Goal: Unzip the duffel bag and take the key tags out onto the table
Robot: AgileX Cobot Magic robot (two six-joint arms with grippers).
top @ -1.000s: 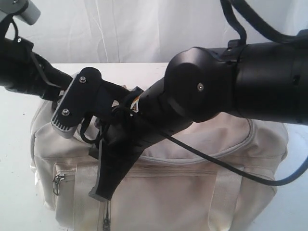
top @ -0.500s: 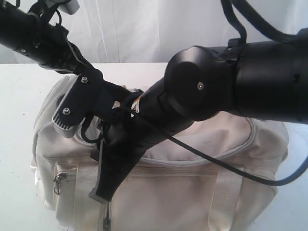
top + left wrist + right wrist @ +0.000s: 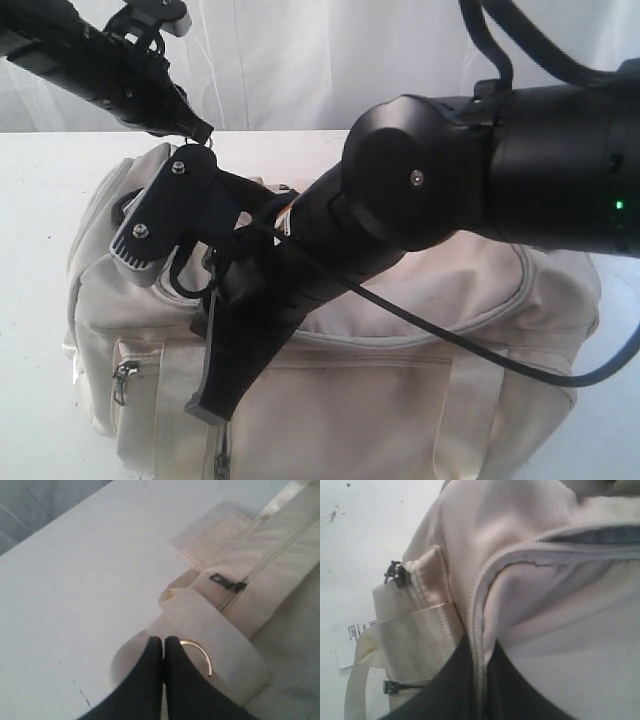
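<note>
The cream duffel bag [image 3: 430, 300] lies on the white table [image 3: 40, 200] with its top zip open along the flap seam [image 3: 485, 565]. My right gripper [image 3: 480, 650] reaches across to the bag's left end and is shut on that seam; it points down over the bag's front [image 3: 212, 395]. My left gripper [image 3: 200, 131] hangs above the bag's left end, off the fabric. Its fingers [image 3: 150, 670] are shut on a gold ring, above a webbing strap loop. Of the key tags, only this ring shows.
A white paper barcode tag [image 3: 355, 640] lies on the table beside the bag's end. Dark zip pulls show on a pocket [image 3: 120, 375] and by the strap [image 3: 227, 582]. A white curtain [image 3: 300, 60] backs the table. The right arm's elbow [image 3: 420, 180] looms over the bag.
My left arm has come down a little and moved across above the bag's end. The right arm and the bag have stayed where they were.
</note>
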